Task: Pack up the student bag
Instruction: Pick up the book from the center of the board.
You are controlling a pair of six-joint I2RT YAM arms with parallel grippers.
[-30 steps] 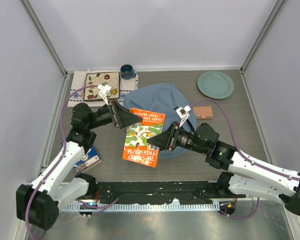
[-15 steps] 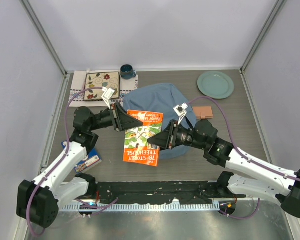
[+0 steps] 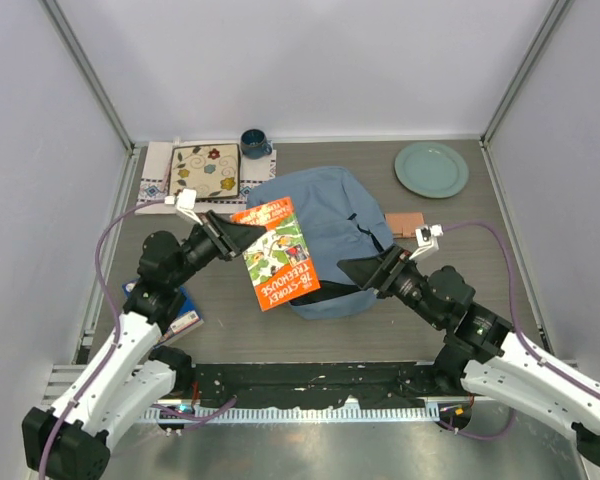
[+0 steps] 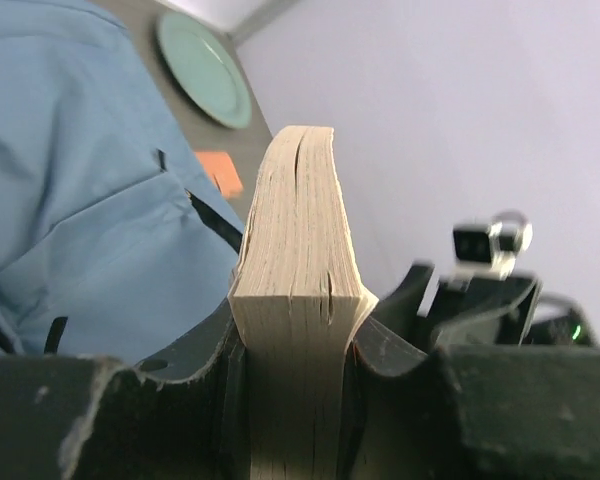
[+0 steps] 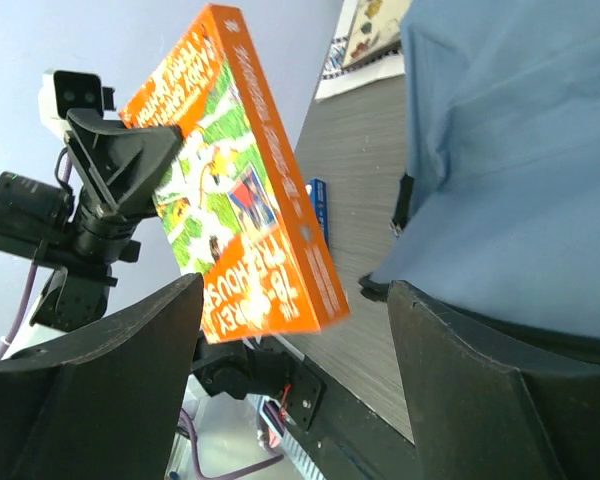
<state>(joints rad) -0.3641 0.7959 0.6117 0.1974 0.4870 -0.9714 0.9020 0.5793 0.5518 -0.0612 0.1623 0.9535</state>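
1 student bag [image 3: 325, 200] | 1 orange book [image 3: 277, 255] (in left gripper [image 3: 238, 236])

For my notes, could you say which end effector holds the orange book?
The left end effector: its jaws clamp the orange book, while the right end effector stands open, empty.

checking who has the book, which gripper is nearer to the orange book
Left. The left gripper is clamped on the orange book at its edge; the right gripper stands open, apart from it, over the student bag.
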